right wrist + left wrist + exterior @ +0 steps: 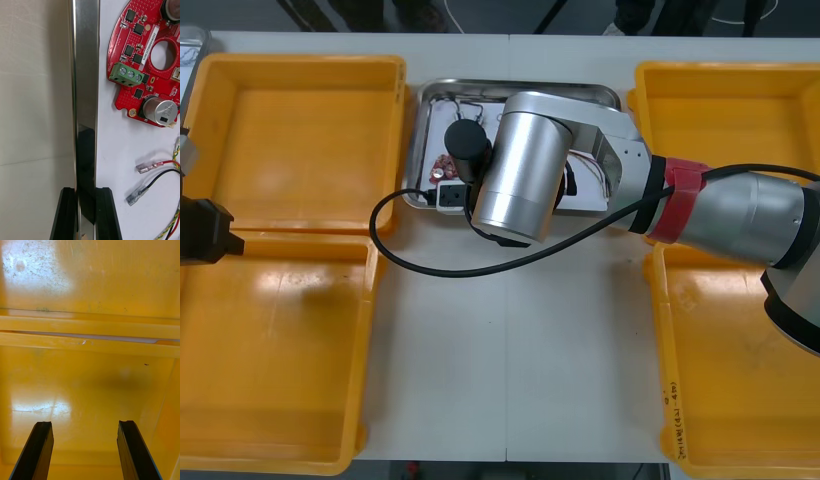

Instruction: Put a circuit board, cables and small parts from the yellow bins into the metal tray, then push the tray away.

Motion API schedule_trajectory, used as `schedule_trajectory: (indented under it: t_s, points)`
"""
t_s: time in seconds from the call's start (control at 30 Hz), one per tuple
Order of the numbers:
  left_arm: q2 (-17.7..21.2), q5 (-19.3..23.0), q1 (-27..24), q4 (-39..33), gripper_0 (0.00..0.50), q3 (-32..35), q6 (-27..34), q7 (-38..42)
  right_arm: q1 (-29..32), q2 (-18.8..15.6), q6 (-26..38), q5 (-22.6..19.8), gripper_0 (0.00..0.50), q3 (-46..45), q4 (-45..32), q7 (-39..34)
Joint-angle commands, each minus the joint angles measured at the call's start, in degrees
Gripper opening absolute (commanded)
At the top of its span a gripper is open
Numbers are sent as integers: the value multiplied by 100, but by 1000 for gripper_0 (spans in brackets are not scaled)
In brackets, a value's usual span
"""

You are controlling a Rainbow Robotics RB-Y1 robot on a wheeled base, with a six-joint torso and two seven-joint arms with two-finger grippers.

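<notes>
Rim of metal tray (85, 75) pinched by right gripper (85, 192); left gripper (85, 424) spread over yellow bin (90, 378)

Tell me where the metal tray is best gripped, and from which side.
Grip the metal tray by its raised rim, from above, one finger inside and one outside: the rim is a narrow upright strip. The right gripper is shut on it so, near the circuit board. The left gripper hangs open over a yellow bin.

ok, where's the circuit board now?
The circuit board lies inside the metal tray, at its left end in the front view, just past the rim that the right gripper is shut on, with cables beside it.
</notes>
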Motion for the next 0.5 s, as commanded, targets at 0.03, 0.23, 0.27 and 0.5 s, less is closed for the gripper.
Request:
schedule_trajectory:
  t_s: [0.03, 0.23, 0.27, 0.5]
  points:
    - [249, 39, 79, -175, 500, 175, 37, -212, -395, 89, -153, -27, 0, 119, 93, 328]
    - [249, 39, 79, -175, 500, 175, 37, -212, -509, 98, -364, -10, 0, 233, 286, 372]
    - [249, 39, 79, -175, 500, 175, 37, -212, -509, 107, -390, -10, 0, 233, 304, 381]
    - [249, 39, 79, -175, 500, 175, 37, -212, -641, 142, -584, -10, 0, 233, 567, 460]
